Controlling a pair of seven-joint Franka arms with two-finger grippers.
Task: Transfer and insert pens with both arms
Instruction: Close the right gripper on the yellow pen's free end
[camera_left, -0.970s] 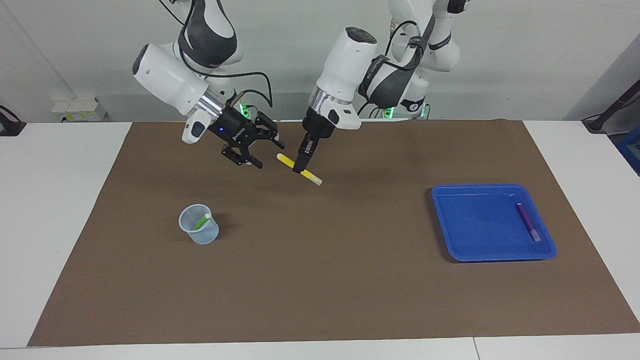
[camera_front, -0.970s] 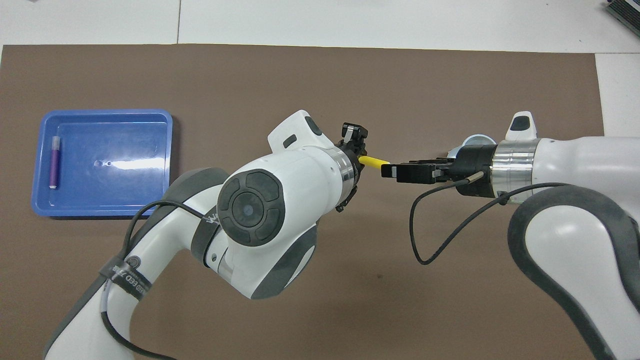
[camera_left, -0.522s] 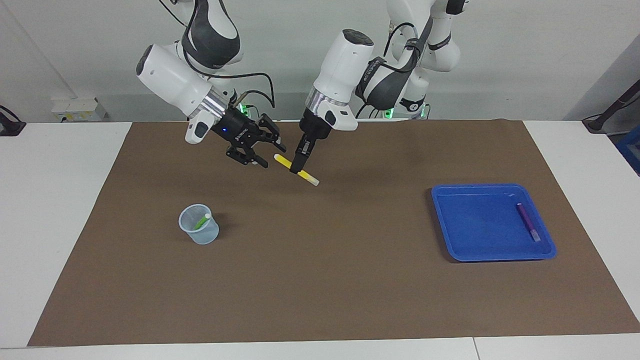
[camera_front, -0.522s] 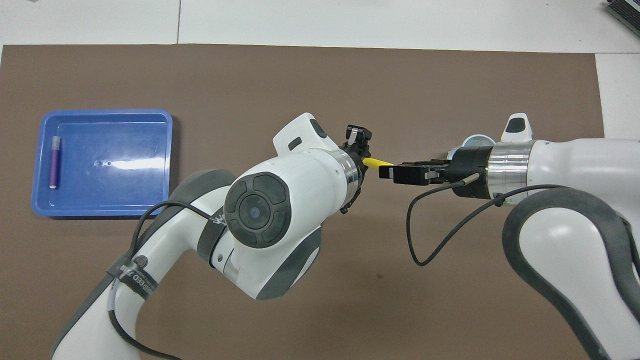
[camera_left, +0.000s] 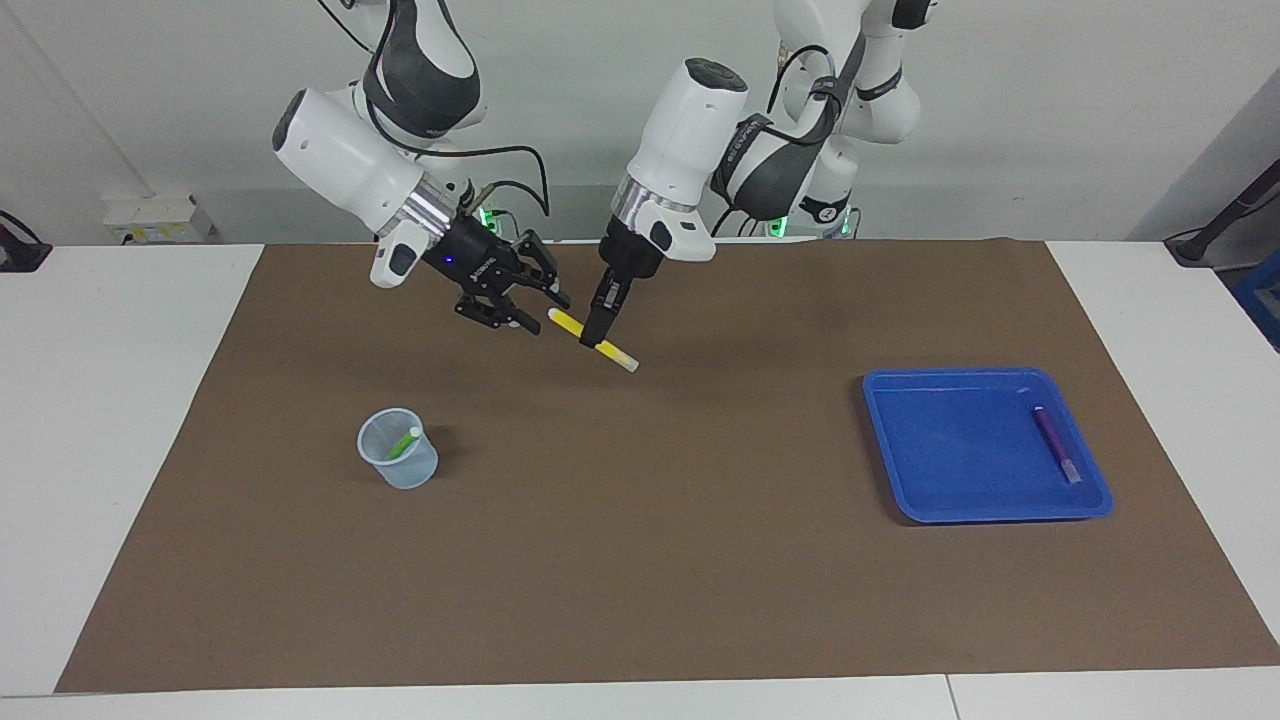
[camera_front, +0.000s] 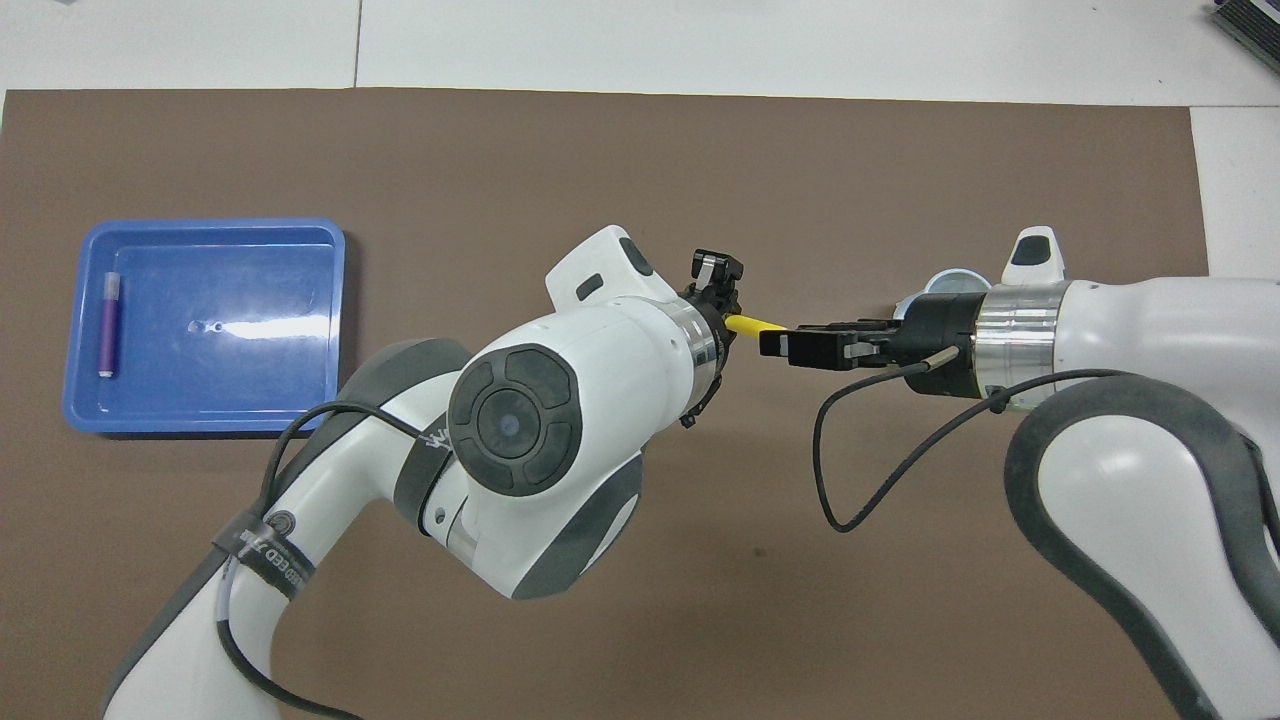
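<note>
Toward the right arm's end of the surface (camera_left: 700, 560): a clear cup (camera_left: 398, 462) standing upright, green pen (camera_left: 404, 443) already leaning inside, so one insertion judged done. Above the mat and nearer the robots, right pincer (camera_left: 545, 310) reaching in slantwise with jaws apart, bracketing the bare yellow end of the yellow pen (camera_left: 572, 325); no way to tell whether either finger touches it yet. Just beside, left pincer (camera_left: 598, 335) pointing down, clamped on the yellow pen at mid-length, holding it tilted in the air with the pale cap end lowest. Well apart, toward the left arm's end: blue tray (camera_left: 950, 440) with the purple pen (camera_left: 1055, 443) lying flat along one wall, untouched. Step in hand, by the look of it: the mid-air handover of the yellow pen from left arm to right. Next move calls for a firm right-hand grip on the free end before any release by the left, then a straight pull-away to avoid twisting the pen, then carrying it over to the cup and tipping it upright for the drop beside the green one. Hard to make out: exact finger contact at the handover. From overhead, left pincer mostly covered by its own arm, only a short stub of yellow showing, and the cup nearly hidden under the right wrist.
</note>
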